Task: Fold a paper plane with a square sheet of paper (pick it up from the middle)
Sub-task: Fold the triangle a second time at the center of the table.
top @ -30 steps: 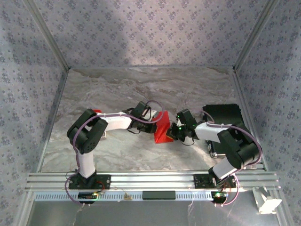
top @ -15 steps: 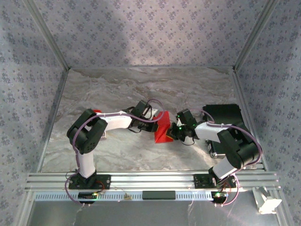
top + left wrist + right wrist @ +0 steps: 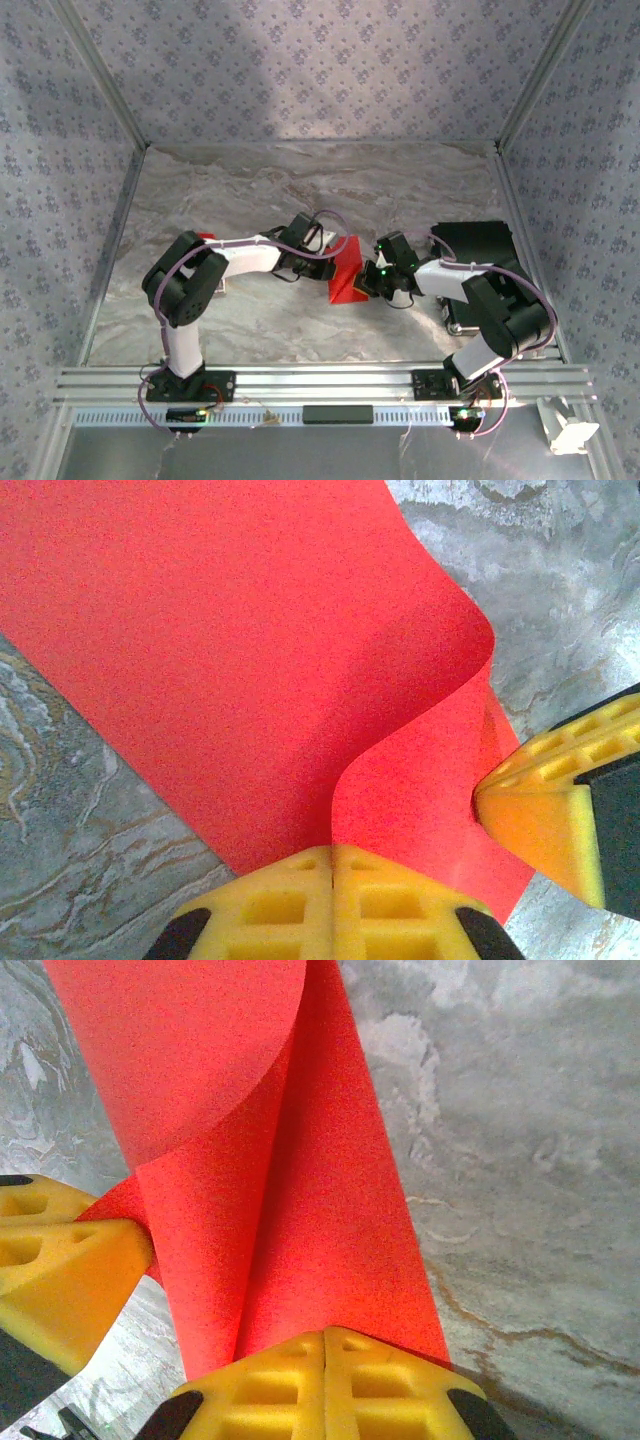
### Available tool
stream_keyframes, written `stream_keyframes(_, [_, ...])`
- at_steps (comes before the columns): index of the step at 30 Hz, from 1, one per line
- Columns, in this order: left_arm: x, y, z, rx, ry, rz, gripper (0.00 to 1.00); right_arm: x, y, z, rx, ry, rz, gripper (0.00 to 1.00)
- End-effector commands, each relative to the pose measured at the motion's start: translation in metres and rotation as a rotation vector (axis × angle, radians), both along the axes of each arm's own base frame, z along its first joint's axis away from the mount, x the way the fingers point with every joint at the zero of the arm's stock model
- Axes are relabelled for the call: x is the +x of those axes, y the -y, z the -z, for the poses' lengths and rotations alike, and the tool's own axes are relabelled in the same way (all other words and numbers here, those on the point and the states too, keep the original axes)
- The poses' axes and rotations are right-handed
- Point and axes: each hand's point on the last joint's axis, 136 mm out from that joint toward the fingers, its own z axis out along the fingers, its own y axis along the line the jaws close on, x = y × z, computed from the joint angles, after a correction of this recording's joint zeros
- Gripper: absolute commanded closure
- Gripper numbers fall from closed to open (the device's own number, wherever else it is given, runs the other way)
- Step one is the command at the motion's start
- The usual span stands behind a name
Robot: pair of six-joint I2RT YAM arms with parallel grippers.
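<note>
**Overhead view.** Two arms reach inward from the near edge and meet over the middle of the grey, marble-patterned bench [image 3: 300,185]. Between them is the thin, bright red square sheet of paper [image 3: 346,270], bent over on itself rather than lying flat. It sits near the centre of the bench, slightly right of the midline. Whether its lower edge touches the bench cannot be told. A black rectangular case [image 3: 480,243] lies at the right side, partly under the right arm. A small red piece [image 3: 206,237] shows just behind the left arm's elbow, well apart from the sheet. Blue-grey patterned walls [image 3: 320,60] enclose the bench on three sides.

**Left wrist view.** The left hand [image 3: 333,855] has its yellow ribbed fingers pressed together, pinching the sheet at its near edge. From the seam between the fingers the paper rises in a smooth curve and folds back into a broad flap that spreads up and to the left. A yellow finger of the other hand touches the sheet's right margin.

**Right wrist view.** The right hand [image 3: 325,1338] is likewise closed, pinching the sheet's near edge between its yellow fingers. The paper runs upward as a long, loosely rolled strip with one layer overlapping the other. The left hand's yellow fingertip presses against the strip from the left.
</note>
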Motion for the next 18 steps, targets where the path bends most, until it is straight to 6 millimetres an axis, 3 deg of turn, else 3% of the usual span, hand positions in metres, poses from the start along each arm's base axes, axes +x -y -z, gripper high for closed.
stream_keyframes(1, [0.004,0.000,0.000,0.011,0.009,0.008,1.00,-0.010,0.013,0.016,-0.062,-0.057,0.006,0.94])
stream_keyframes(18, [0.003,-0.001,0.010,0.021,-0.009,0.007,1.00,-0.010,0.012,0.016,-0.060,-0.058,0.009,0.93])
